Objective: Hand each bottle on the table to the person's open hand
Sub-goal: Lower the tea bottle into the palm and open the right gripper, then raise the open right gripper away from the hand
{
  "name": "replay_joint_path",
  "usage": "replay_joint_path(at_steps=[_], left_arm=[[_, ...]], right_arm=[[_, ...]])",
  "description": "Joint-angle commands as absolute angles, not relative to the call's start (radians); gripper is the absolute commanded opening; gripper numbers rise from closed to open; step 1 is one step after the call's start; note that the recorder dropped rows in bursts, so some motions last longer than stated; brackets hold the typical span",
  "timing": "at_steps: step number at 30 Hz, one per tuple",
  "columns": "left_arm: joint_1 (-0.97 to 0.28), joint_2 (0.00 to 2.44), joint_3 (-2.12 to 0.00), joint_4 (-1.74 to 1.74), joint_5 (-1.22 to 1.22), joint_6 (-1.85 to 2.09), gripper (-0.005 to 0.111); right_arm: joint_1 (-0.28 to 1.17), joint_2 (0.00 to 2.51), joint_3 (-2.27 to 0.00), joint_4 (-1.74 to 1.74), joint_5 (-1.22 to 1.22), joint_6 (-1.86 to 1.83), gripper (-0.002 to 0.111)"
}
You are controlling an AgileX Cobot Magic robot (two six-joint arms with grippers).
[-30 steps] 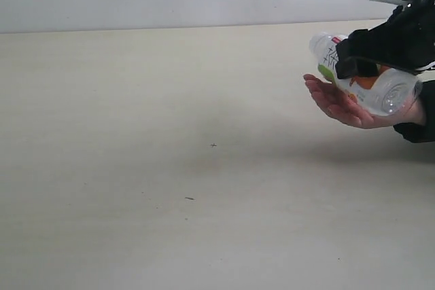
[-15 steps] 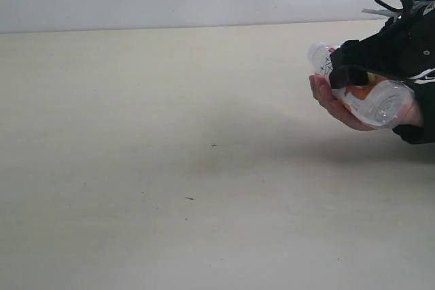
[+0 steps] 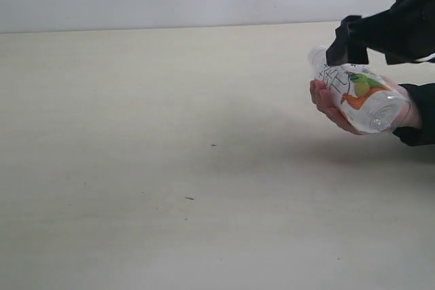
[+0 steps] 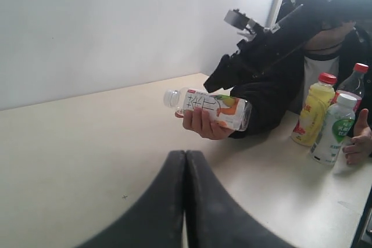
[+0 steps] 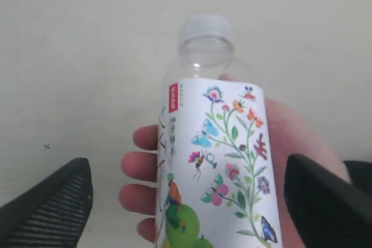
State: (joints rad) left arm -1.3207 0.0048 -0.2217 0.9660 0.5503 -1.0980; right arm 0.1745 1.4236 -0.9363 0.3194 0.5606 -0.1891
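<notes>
Since the earlier frames, the short floral bottle (image 3: 359, 96) has come free of our right gripper (image 3: 346, 45). The gripper has lifted off it and its jaws have spread wide apart, with the bottle still between them. The bottle has stayed lying on its side in the person's open hand (image 3: 333, 108), held well above the table (image 3: 170, 100) at about 3 o'clock in the exterior view.

Its long axis runs from 10 o'clock to 4 o'clock there, with the white cap pointing to 10 and the base towards the person's sleeve at 4. From the bottle, our right gripper sits close above at roughly 12 o'clock, its jaws straddling the bottle's width without touching it. We judge the next move to be a clean retreat upward, away from the hand, and it should not drag along that axis.

Our left gripper (image 4: 185, 161) is pressed shut on nothing and is well apart from the bottle, so the right arm is much the nearer.

Beyond the hand, the yellow tea (image 4: 314, 114), the cloudy white bottle (image 4: 334, 129) and the cola (image 4: 353, 82) stand upright beside the person.
</notes>
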Motion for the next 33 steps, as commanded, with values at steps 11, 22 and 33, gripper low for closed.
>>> replay_joint_path(at_steps=[11,22,33], left_arm=[[-1.326,0.000,-0.217,0.973,0.543,-1.101,0.000],[-1.326,0.000,-0.217,0.973,0.543,-1.101,0.000],[-1.326,0.000,-0.217,0.973,0.543,-1.101,0.000]], right_arm=[[0.175,1.004,-0.969,0.313,0.595,-0.200,0.066],[0.175,0.725,-0.798,0.537,0.643,-0.351,0.000],[0.175,0.475,-0.514,0.808,0.621,-0.527,0.000]])
